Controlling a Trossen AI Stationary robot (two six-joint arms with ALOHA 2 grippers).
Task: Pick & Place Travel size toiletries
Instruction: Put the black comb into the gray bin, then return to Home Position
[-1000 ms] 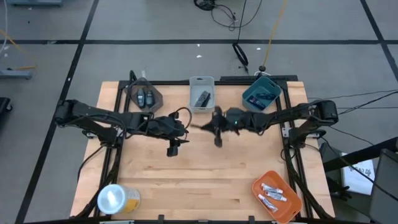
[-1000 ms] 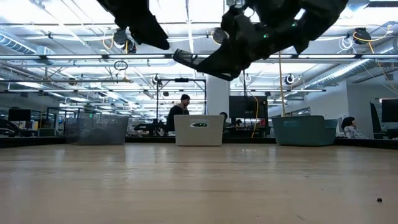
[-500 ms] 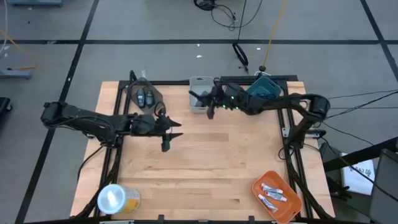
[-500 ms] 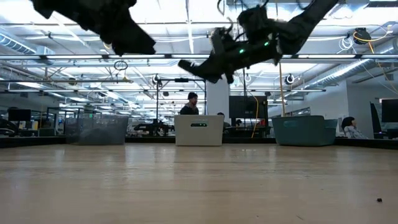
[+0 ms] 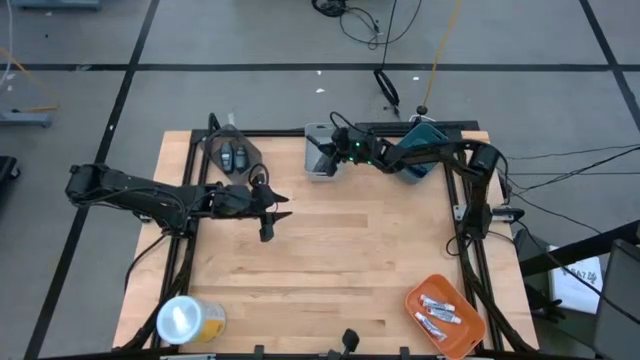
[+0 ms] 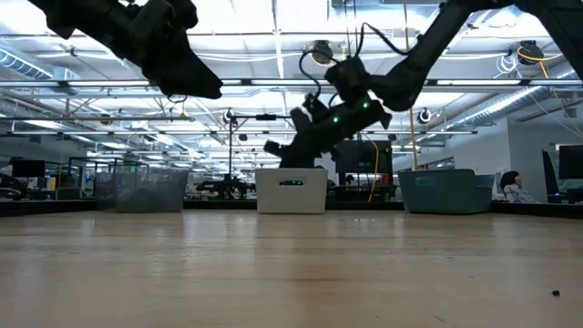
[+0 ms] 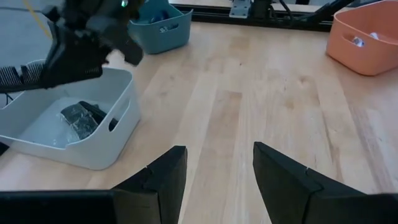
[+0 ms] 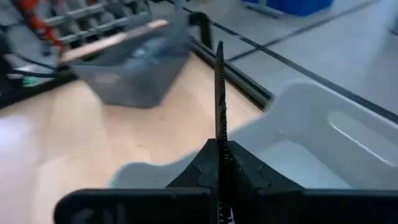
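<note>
Right gripper (image 5: 322,158) moved from table centre to white bin (image 5: 312,132) at far edge, pinching thin black stick (image 8: 219,93), long axis pointing into bin. Left gripper (image 5: 277,207) half-open, empty, mid-table.

A white bin (image 7: 68,127) holding black sticks (image 7: 81,117) is sitting on the pale wooden desk (image 7: 280,93), beside teal (image 7: 158,28) and grey (image 7: 367,34) bins.
</note>
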